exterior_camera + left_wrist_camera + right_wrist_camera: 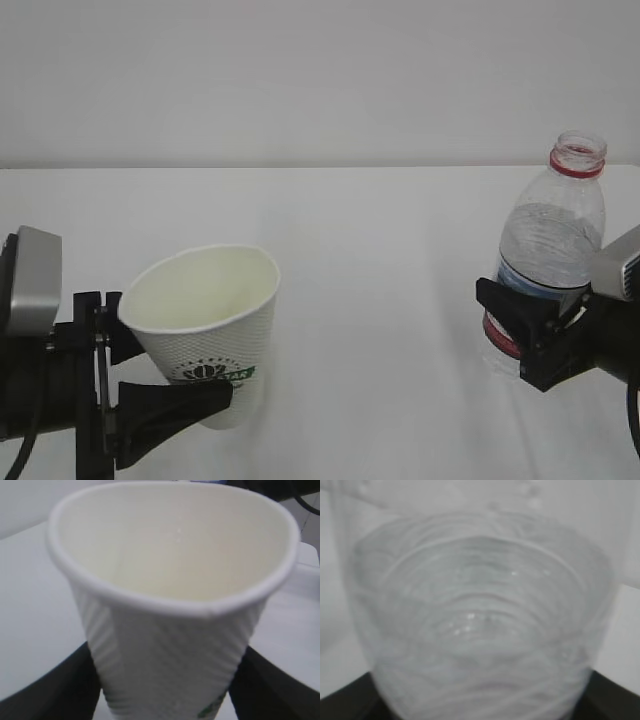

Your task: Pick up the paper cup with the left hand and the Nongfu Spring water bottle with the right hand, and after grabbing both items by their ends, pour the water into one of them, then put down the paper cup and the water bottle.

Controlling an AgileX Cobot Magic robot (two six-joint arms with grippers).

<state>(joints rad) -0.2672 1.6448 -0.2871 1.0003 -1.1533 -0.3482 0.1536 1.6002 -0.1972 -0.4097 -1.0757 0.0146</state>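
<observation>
Cup and bottle both hang above the white table (380, 300) in the exterior view, well apart, one at each side. The left claw (150, 385) pinches the paper cup (208, 325) low on its wall, near the base, which leaves the mouth free to receive water. The cup's long axis tilts, mouth up and leaning toward the left arm. At the right, the right claw (530, 335) pinches the Nongfu Spring water bottle (548, 255) around its lower body at the red label, a hold that leaves the neck free for tipping. The bottle stands nearly upright, leaning slightly right, open neck on top with no cap visible; the water (545, 245) sits partway up.

Left wrist view: the cup fills the picture, its cream inside looks dry, its rim is pressed slightly out of round, and dark fingers (60, 690) flank the lower wall.

Right wrist view: the ribbed clear bottle wall is blurred and close, with dark claw parts at the bottom corners.
</observation>
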